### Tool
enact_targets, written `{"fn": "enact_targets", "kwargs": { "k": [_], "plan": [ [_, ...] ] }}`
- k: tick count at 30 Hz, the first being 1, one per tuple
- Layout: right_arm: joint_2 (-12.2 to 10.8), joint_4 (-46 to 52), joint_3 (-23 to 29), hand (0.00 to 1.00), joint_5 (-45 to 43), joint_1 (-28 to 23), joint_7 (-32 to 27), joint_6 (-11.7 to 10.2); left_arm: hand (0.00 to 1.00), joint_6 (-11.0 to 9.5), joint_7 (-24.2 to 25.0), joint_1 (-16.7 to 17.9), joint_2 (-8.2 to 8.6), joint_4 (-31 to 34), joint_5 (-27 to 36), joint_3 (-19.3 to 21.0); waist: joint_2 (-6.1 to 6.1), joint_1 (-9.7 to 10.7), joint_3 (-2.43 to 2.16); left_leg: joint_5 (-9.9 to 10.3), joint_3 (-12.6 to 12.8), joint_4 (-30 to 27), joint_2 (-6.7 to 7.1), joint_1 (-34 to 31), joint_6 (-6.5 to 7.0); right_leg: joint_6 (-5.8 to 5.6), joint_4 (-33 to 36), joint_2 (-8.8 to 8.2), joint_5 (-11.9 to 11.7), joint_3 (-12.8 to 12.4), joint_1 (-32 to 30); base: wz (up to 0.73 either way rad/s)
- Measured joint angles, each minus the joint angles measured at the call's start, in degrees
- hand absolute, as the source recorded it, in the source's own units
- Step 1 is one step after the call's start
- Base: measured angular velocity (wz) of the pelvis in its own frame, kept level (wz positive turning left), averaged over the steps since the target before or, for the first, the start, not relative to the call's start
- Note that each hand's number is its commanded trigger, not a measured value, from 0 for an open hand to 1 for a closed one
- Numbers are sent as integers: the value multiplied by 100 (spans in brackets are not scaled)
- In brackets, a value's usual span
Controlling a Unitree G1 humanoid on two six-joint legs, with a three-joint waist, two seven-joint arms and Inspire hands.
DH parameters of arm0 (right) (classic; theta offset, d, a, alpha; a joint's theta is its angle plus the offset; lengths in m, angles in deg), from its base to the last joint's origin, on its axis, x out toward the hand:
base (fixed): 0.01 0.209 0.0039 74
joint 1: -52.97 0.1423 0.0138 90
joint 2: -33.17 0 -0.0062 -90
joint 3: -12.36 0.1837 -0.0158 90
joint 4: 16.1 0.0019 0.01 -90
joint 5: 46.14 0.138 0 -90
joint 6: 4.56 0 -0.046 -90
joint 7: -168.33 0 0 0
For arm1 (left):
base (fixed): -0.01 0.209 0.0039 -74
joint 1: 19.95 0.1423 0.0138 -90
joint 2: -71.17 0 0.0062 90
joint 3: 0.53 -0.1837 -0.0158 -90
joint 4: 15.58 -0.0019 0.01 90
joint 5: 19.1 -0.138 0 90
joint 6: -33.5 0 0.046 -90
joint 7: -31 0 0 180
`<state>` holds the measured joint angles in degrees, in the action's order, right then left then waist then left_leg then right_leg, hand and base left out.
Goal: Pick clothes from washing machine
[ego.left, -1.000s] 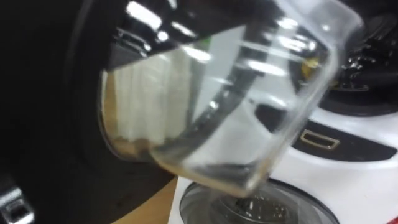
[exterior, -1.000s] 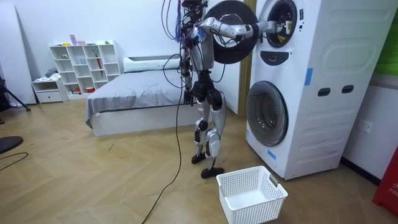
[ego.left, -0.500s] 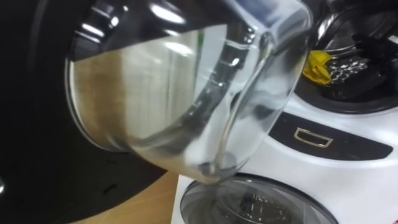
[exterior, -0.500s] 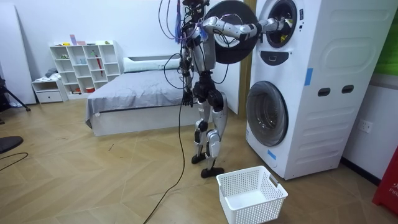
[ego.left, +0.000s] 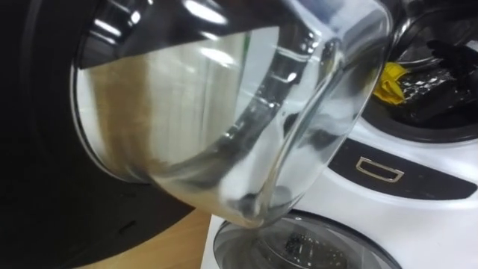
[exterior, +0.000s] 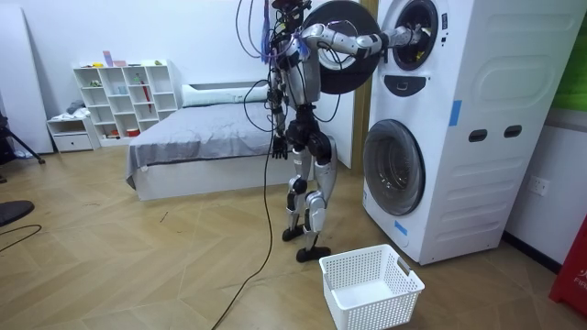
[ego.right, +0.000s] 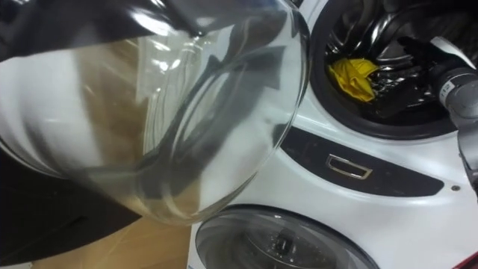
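The upper washing machine (exterior: 431, 55) stands with its round door (exterior: 337, 46) swung wide. The door's glass bowl (ego.left: 224, 112) hangs close before my eyes. Inside the dark drum (ego.right: 388, 37) lies a yellow cloth (ego.right: 353, 78), which also shows at the drum's mouth (ego.left: 390, 81). My right arm stretches from the right into the drum, and my right hand (ego.right: 407, 91) sits just right of the yellow cloth, its fingers lost against the dark drum. My left hand (exterior: 274, 145) hangs at my side.
A white laundry basket (exterior: 371, 284) stands on the wooden floor by my feet, before the lower machine (exterior: 394, 167). That machine's round door (ego.right: 299, 239) is closed below the upper one's handle panel (ego.right: 347, 168). A bed (exterior: 202, 137) and shelves (exterior: 124, 96) lie behind me.
The eye view has shifted, so the drum and the yellow cloth show more. My right arm has reached a little further into the drum.
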<state>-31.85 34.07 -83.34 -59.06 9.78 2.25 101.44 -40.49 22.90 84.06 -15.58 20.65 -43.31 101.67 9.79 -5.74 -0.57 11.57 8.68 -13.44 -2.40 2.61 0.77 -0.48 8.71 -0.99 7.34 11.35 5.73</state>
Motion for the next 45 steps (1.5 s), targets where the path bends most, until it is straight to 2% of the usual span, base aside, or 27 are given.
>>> {"fn": "enact_targets", "kwargs": {
  "k": [7, 14, 19, 24, 32, 35, 39, 44, 45],
  "plan": [
    [0, 2, 2, 0, -129, 0, -1, 15, 0, -6, 3, -28, -13, -6, -1, -4, -11, -18, 7, -1, -89, -8, 8, -3, -4, 0, 0, 4, 0, 42, 40, 4],
    [-3, 4, -18, 0, -127, -1, -3, 14, 0, -35, 2, -106, -31, -30, -2, -60, -55, -92, 45, -5, -96, 1, 10, 58, -8, 0, -3, 5, 0, 17, 88, 0],
    [-10, 4, -205, 0, -132, -1, -4, 12, 0, -58, 2, -135, -85, -39, -2, -69, -22, -134, 39, -14, -96, 74, 7, 104, -19, 8, 0, 15, 5, -2, 106, -1],
    [-15, 15, -216, 0, -146, -1, -8, -45, 0, -228, 2, -199, -131, -153, -4, -67, -11, -248, 38, -18, -99, 65, 6, 118, -25, 9, -3, 21, 5, -7, 128, -4],
    [-31, 315, -245, 0, -665, -1, -5, -167, 0, -394, 3, -196, -182, -151, -14, -67, -27, -270, 58, -25, -110, 114, 6, 99, -35, 9, -3, 22, 6, 27, 108, 0],
    [-30, 554, -518, 0, -794, -1, -1, -170, 0, -410, 3, -194, -218, -160, -11, -67, -13, -271, 57, -31, -106, 111, 1, 116, -43, 9, -4, 31, 6, 26, 100, -3],
    [-28, 815, -837, 0, -926, -1, -1, -177, 0, -537, 3, -195, -237, -158, -8, -182, 44, -269, 63, -31, -108, 120, -2, 115, -44, 10, -4, 35, 6, 22, 67, -8],
    [-29, 964, -882, 0, -982, -1, 11, -225, 0, -646, 3, -199, -238, -155, -8, -200, 66, -266, 68, -31, -109, 137, 0, 113, -45, 11, -4, 37, 6, 25, 33, -6],
    [-28, 979, -882, 44, -1000, -1, 32, -225, 0, -650, 3, -197, -238, -157, -9, -199, 68, -269, 67, -31, -109, 141, 1, 113, -45, 11, -4, 38, 6, 21, 30, 0]
  ]
}}
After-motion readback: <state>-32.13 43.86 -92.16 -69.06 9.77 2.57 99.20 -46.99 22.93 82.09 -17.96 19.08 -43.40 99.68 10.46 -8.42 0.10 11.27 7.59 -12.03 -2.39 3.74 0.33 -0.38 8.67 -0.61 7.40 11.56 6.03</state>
